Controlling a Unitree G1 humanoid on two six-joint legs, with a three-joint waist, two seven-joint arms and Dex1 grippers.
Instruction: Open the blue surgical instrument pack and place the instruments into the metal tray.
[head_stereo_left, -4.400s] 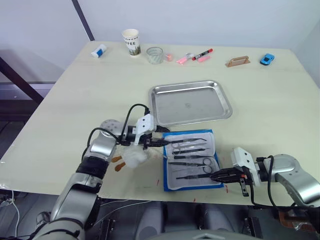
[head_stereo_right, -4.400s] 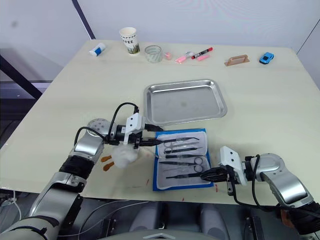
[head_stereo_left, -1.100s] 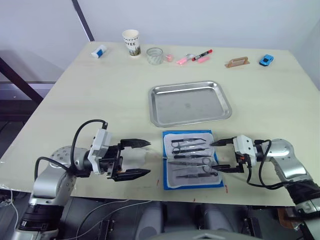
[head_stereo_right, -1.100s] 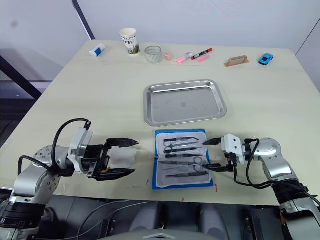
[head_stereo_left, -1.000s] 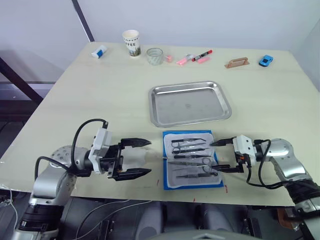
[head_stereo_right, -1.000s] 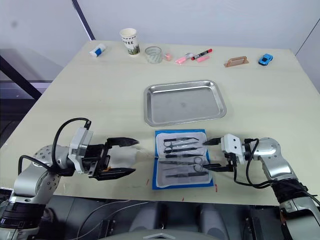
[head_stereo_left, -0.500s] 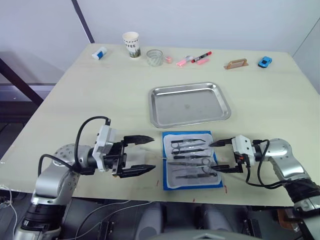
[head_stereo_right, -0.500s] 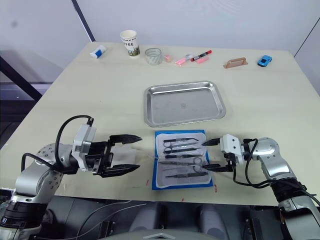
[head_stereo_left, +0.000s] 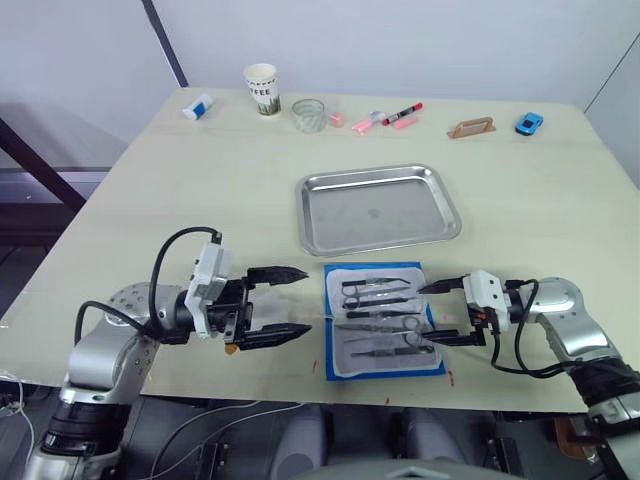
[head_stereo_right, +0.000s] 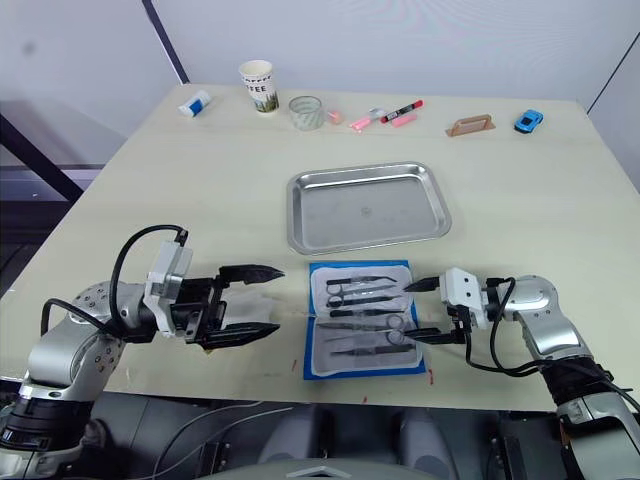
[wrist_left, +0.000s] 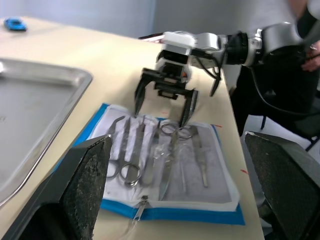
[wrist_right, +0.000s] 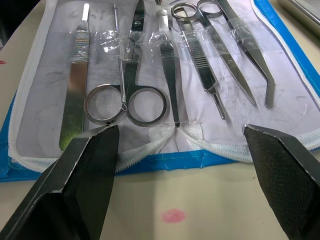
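Blue surgical instrument pack (head_stereo_left: 384, 320) lying open and flat near the front edge of the table (head_stereo_left: 200, 190), its pale lining up; the instruments (wrist_right: 165, 60) rest in a row inside it, held under clear strips, with ring-handled scissors among straight tools. Metal tray (head_stereo_left: 378, 208) just beyond the pack, apart from it, its floor bare. Left gripper (head_stereo_left: 292, 302) raised over the table on the pack's left side, jaws spread wide and grasping nothing; right gripper (head_stereo_left: 441, 313) at the pack's right edge, jaws likewise released, tips over the lining. Bare table lies to either side of the tray and between the tray and the far row of objects: paper cup (head_stereo_left: 263, 87) with printed lettering reading COFFEE, glass (head_stereo_left: 309, 113), pink pens (head_stereo_left: 368, 120), red marker (head_stereo_left: 404, 107), wooden block (head_stereo_left: 473, 127), small blue toy car (head_stereo_left: 530, 123) and a white-blue tube (head_stereo_left: 197, 105). A white object under the left gripper is partly hidden by the jaws
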